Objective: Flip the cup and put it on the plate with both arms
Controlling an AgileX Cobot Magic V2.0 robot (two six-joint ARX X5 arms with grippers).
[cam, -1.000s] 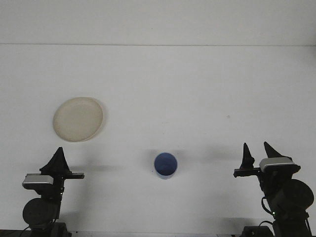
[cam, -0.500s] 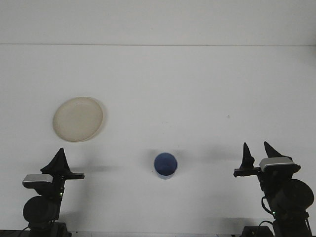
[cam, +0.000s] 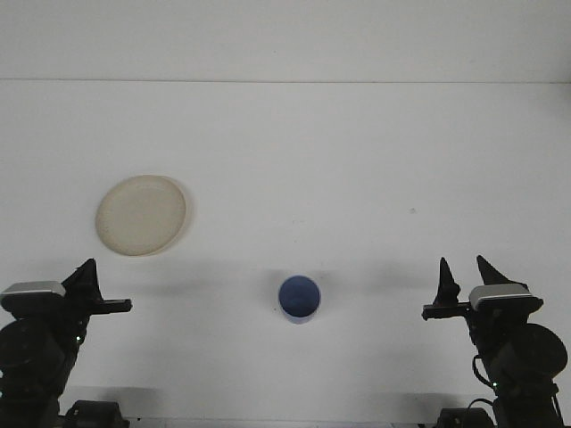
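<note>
Front view: blue cup [cam: 299, 298] is sitting on the white tabletop [cam: 357, 160], low centre, between the two arms and well apart from both. Cannot tell for sure from above whether it is mouth-up or bottom-up; the top is reading as a shaded blue hollow, so it is probably mouth-up. Beige plate [cam: 141, 215] is lying bare to the upper left, well apart from the cup, nearer the left arm.

Left gripper [cam: 89, 287] is sitting at the lower left edge, only one dark finger showing, so cannot tell whether it is spread or pressed together. Right gripper [cam: 464, 278] is hovering at lower right with its two fingers spread and nothing between them.

Step in hand, as a judgement: task is barely starting, both arms are hanging near their bases and nothing is being gripped. Next move is likely calling for one arm to reach in to the cup, pinch its wall, lift and turn it over, then pass or carry it toward the plate on the left
</note>
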